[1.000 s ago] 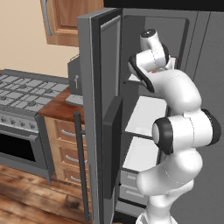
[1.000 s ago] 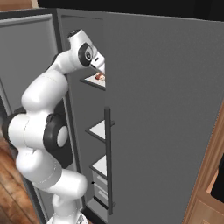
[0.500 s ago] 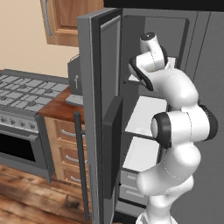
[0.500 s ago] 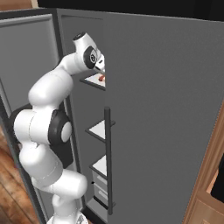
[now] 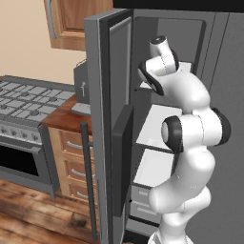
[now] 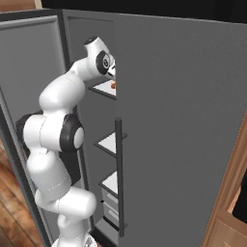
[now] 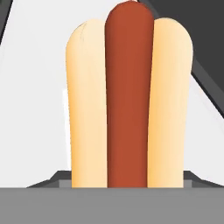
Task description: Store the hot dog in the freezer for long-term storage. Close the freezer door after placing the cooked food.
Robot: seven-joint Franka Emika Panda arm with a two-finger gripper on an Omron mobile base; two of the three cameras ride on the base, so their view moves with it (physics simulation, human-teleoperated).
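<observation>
Basically, the freezer (image 5: 162, 119) is the narrow left bay of the tall grey refrigerator, standing open with white shelves stacked inside and grey drawers (image 6: 110, 205) at the bottom. Freezer door (image 5: 107, 133) is swung wide out to the left, edge-on in the left base view, its long vertical bar handle (image 5: 87, 181) on the outer face. Plain grey right door (image 6: 178, 130) is closed, with its own dark bar handle (image 6: 118, 176) running down near its left edge.

White arm (image 5: 190, 143) rises in front of the opening and bends in at upper-shelf height, wrist reaching into the compartment. To the left of the fridge: a wooden cabinet with drawers (image 5: 71, 157) under a dark wood worktop (image 5: 64, 119), and a stove (image 5: 24, 124) further left. Wood upper cabinet (image 5: 76, 24) on the wall above.

Upper white shelf (image 6: 103, 88) carries the hot dog (image 7: 129, 96); in the right base view it shows as a small orange spot (image 6: 114, 85) at the shelf's right end, just beside the wrist. Hand view looks straight along it: tan bun, red-orange sausage down the middle, lying on the white shelf (image 7: 30, 109). Claw: fingertips visible on either side of the bun, about its width apart, but cannot tell whether it is gripping the bun.
</observation>
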